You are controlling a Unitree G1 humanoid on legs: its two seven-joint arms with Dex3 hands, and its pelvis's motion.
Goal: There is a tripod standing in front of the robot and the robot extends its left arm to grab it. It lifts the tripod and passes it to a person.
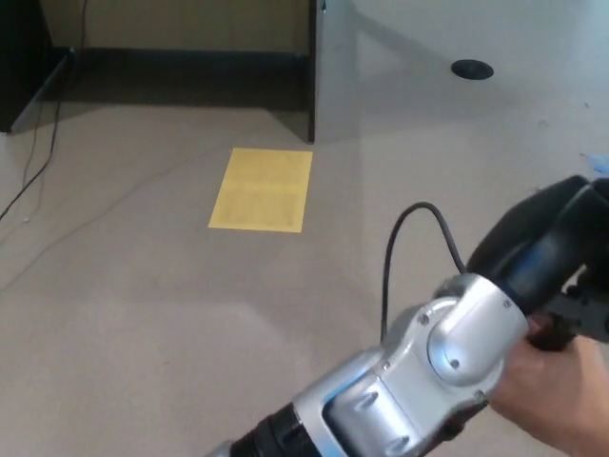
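Observation:
My left arm reaches low and far to the right, its silver wrist [466, 338] in the foreground. The black left hand [547, 243] sits at the picture's right edge, closed around the top of the black tripod [588, 307], of which only a small dark part shows below the hand. The tripod's pole and legs are hidden behind my arm or outside the picture. A person's hand [552, 390] is right under my hand, with its thumb up against the tripod part. My right hand does not show.
A yellow sheet [262, 188] lies on the beige floor. A dark partition edge [312, 86] stands behind it, thin cables [38, 162] run at the left, and a round black floor cap [472, 69] is at the back right.

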